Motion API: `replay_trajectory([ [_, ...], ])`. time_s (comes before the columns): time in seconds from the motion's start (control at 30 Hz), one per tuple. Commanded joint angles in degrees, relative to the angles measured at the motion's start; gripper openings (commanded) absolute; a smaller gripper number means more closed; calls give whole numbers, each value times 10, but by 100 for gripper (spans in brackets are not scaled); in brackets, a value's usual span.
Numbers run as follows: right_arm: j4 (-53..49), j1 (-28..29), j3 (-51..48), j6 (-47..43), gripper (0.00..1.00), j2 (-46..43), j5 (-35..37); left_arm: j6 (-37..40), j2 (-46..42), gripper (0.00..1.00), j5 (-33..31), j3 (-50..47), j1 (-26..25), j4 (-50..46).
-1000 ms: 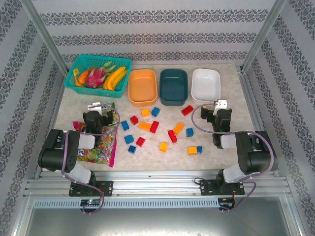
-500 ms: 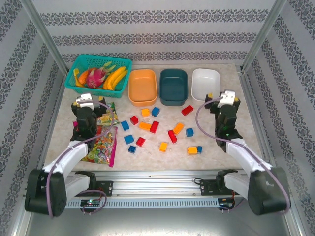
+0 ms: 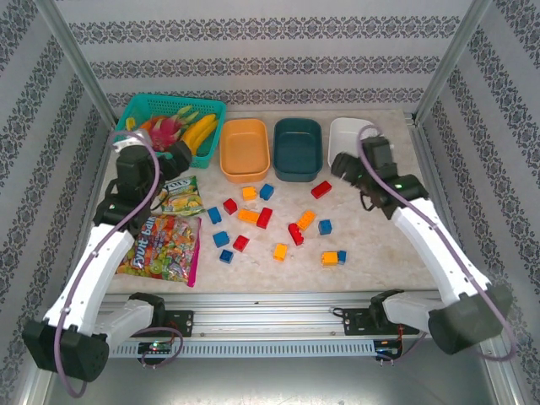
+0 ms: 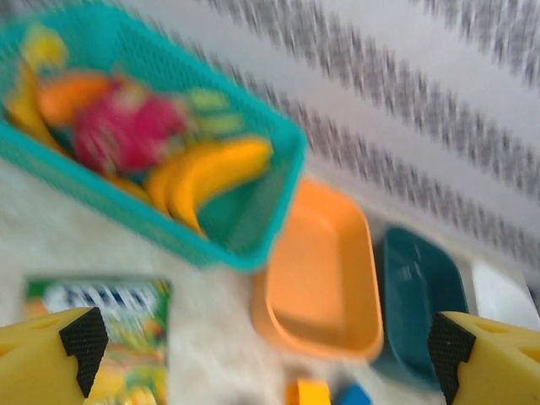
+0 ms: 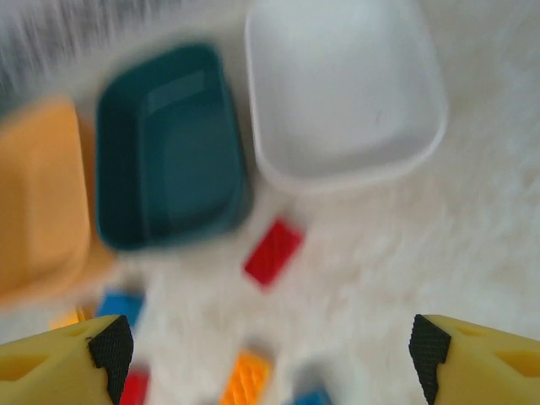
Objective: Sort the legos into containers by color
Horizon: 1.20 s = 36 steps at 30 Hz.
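Both arms reach out over the table (image 3: 253, 276), and the left jaws hang wide open with nothing between them, just near of the teal fruit basket (image 4: 253, 240) and above the far end of the candy bag (image 3: 164, 245). Over on the right, the right jaws gape a little less wide, gripping nothing, by the near left corner of the white bowl (image 5: 337, 93), with a red brick (image 5: 273, 251) on the table beneath. The legos (image 3: 264, 218) lie scattered mid-table, just near of the orange bowl (image 3: 244, 150) and dark teal bowl (image 3: 297, 148).

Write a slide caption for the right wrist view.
Open right claw facing a red lego beside the teal container and white container.
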Motion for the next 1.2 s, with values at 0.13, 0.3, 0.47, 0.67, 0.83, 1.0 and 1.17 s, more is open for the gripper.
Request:
replay_trajectory([
  [0.13, -133, 48, -10, -49, 81, 101, -122, -40, 28, 100, 178, -43, -132, -55],
  [0.3, -156, 47, 9, -100, 79, 196, -141, -68, 27, 100, 178, -78, -198, -23],
  [0.47, -162, 42, 16, -130, 72, 259, -134, -87, 28, 100, 176, -91, -219, 3],
  [0.67, -150, 35, 17, -146, 63, 300, -123, -87, 35, 100, 171, -86, -223, 6],
  [0.83, -142, 30, 23, -154, 55, 328, -119, -87, 40, 100, 171, -84, -226, 6],
  [1.0, -136, 28, 26, -153, 41, 333, -117, -89, 42, 100, 172, -82, -228, 7],
  [1.17, -137, 29, 26, -143, 30, 293, -97, -95, 46, 100, 171, -75, -229, 10],
])
